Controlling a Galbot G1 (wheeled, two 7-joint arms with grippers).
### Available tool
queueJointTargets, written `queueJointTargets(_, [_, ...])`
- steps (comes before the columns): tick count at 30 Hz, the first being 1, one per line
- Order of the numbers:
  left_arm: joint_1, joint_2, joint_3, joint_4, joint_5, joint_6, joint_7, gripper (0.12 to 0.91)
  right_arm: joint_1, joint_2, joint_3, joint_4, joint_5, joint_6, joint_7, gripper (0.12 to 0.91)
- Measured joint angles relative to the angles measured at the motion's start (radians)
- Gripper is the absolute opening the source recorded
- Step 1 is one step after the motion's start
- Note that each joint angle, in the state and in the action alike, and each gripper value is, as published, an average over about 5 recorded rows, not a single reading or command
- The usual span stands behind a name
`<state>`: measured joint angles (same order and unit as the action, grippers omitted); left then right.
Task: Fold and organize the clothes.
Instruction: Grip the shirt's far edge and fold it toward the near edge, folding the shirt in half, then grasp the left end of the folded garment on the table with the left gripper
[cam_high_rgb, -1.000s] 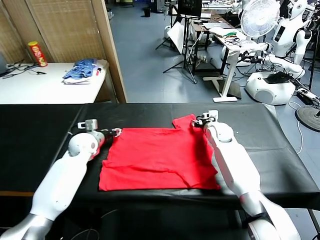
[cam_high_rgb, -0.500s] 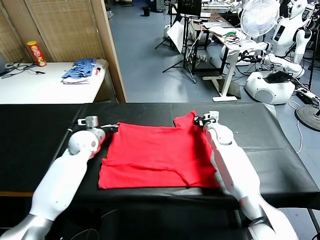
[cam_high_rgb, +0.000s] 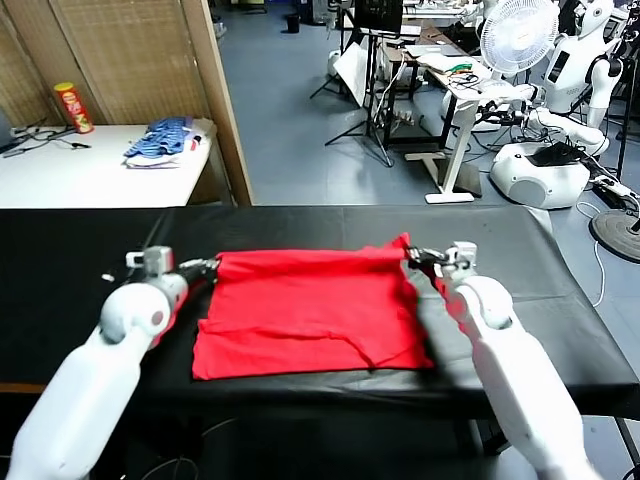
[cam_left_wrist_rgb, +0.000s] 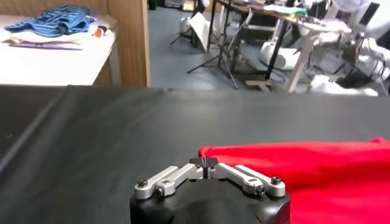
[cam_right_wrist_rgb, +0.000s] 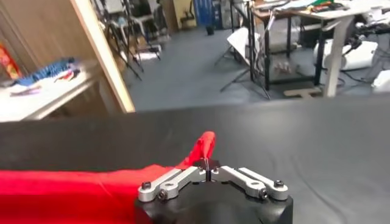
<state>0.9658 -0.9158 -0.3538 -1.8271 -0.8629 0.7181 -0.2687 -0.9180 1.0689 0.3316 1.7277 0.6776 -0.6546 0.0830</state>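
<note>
The red T-shirt (cam_high_rgb: 305, 310) lies mid-table on the black table (cam_high_rgb: 80, 260); the left gripper (cam_high_rgb: 207, 267) clenches its far corner at ten o'clock; the right gripper (cam_high_rgb: 420, 258) pinches the far corner at two o'clock; beyond, a blue-and-white fabric pile (cam_high_rgb: 160, 140) sits at eleven.

Black table (cam_high_rgb: 560, 270) bare around red T-shirt (cam_high_rgb: 300, 310); wooden partition (cam_high_rgb: 225, 100) well behind.

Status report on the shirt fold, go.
Left gripper shut on red T-shirt's far left corner. Right gripper shut on far right corner. Far edge pulled taut between them over the black table. Nothing in the way.
</note>
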Motion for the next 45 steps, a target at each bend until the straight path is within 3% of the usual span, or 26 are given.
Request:
queueJointTargets(9, [0.143, 0.041, -0.059, -0.151, 0.001, 0.019, -0.037, 0.126, -0.137, -0.036, 0.018, 0.184, -0.003, -0.082, 0.061, 0.122])
queueJointTargets(19, [0.269, 0.051, -0.103, -0.258, 0.052, 0.019, -0.039, 0.126, -0.215, -0.028, 0.013, 0.246, -0.031, -0.082, 0.057, 0.122])
queueJointTargets(22, [0.289, 0.044, -0.103, -0.266, 0.063, 0.019, -0.038, 0.126, -0.235, -0.032, 0.027, 0.262, -0.026, -0.082, 0.045, 0.158])
queueJointTargets(25, [0.302, 0.04, -0.103, -0.275, 0.067, 0.018, -0.042, 0.129, -0.252, -0.04, 0.049, 0.282, -0.012, -0.082, 0.025, 0.298])
queueJointTargets(28, [0.31, 0.044, -0.107, -0.285, 0.069, 0.018, -0.044, 0.208, -0.255, -0.047, 0.081, 0.297, 0.013, -0.082, 0.015, 0.482])
queueJointTargets(34, [0.303, 0.059, -0.131, -0.291, 0.046, 0.018, -0.042, 0.537, -0.214, -0.027, 0.126, 0.278, -0.004, -0.082, 0.045, 0.753])
queueJointTargets(39, [0.253, 0.031, -0.138, -0.26, -0.022, 0.018, -0.067, 0.763, -0.142, 0.028, 0.1, 0.193, -0.076, -0.078, 0.051, 0.796])
queueJointTargets(45, [0.167, -0.021, -0.105, -0.177, -0.083, 0.018, -0.084, 0.797, -0.066, 0.103, 0.05, 0.073, -0.13, -0.047, 0.049, 0.798])
